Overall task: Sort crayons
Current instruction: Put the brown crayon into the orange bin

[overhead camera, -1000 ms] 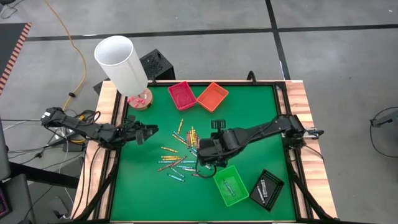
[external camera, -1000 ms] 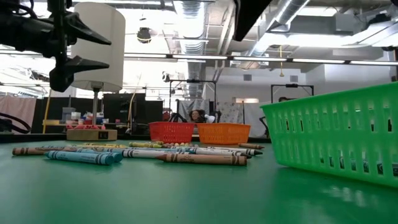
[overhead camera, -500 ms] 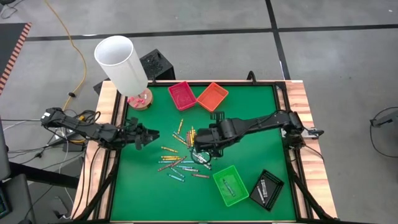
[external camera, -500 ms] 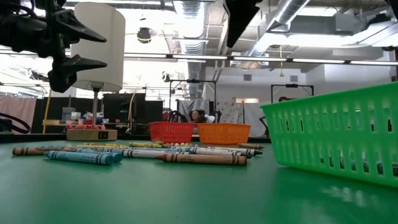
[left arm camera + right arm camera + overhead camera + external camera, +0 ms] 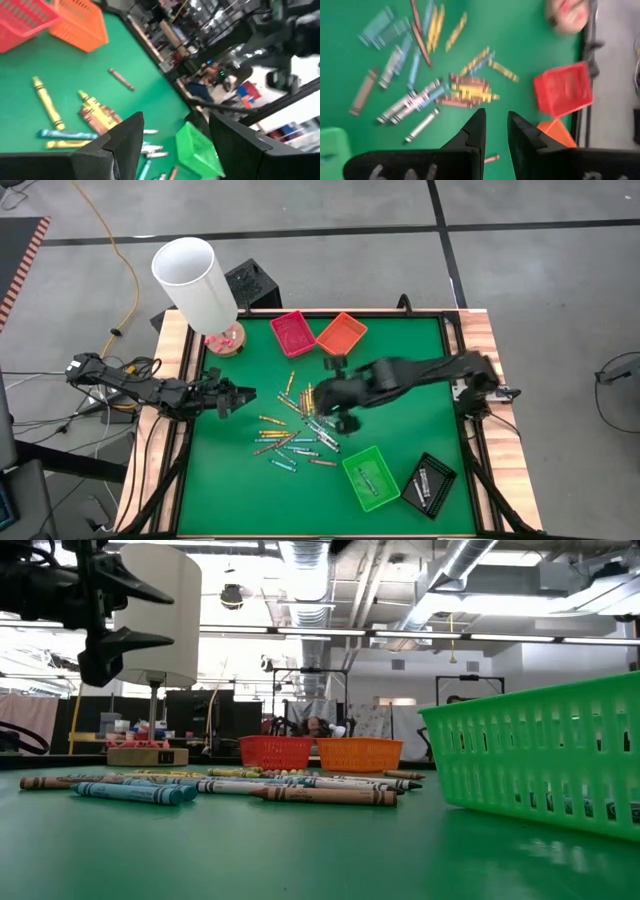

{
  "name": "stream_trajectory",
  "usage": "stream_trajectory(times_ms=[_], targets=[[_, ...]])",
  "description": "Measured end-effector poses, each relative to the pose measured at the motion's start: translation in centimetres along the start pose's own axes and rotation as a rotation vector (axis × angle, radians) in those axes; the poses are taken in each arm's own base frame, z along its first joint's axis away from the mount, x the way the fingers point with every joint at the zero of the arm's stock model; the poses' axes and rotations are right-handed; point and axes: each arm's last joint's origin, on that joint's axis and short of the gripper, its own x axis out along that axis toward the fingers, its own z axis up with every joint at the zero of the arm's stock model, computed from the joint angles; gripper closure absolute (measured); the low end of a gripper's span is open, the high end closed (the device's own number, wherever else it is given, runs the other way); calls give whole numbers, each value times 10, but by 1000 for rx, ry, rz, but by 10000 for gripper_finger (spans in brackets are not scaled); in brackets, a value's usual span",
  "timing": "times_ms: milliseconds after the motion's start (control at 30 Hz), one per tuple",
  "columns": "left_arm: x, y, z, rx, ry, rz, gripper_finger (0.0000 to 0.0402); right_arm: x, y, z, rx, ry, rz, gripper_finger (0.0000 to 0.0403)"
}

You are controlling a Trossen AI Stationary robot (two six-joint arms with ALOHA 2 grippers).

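With the right end effector [image 5: 496,131] narrowly parted and empty above the crayons [image 5: 296,430] scattered mid-table, and the left end effector [image 5: 175,137] open nearby, you should align over one isolated crayon before descending.

Right gripper [image 5: 335,395] moved away from the green basket [image 5: 371,477], across the scattered crayons [image 5: 295,430] toward the orange basket [image 5: 341,335], now above the pile's far edge, right arm gone from the low view's top
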Motion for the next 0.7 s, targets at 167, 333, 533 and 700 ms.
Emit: stream_trajectory(times_ms=[167,333,533,700], targets=[[0,-1,0,33,5,-16,186,-71,-27,-26,189,-152,-10,326],[0,-2,1,28,-5,-26,186,-90,-30,-66,286,-179,-23,326],[0,-2,1,32,-2,-29,186,-69,-15,-118,413,-295,-82,326],[0,-3,3,63,-30,-26,186,-35,0,-141,510,-448,-81,326]])
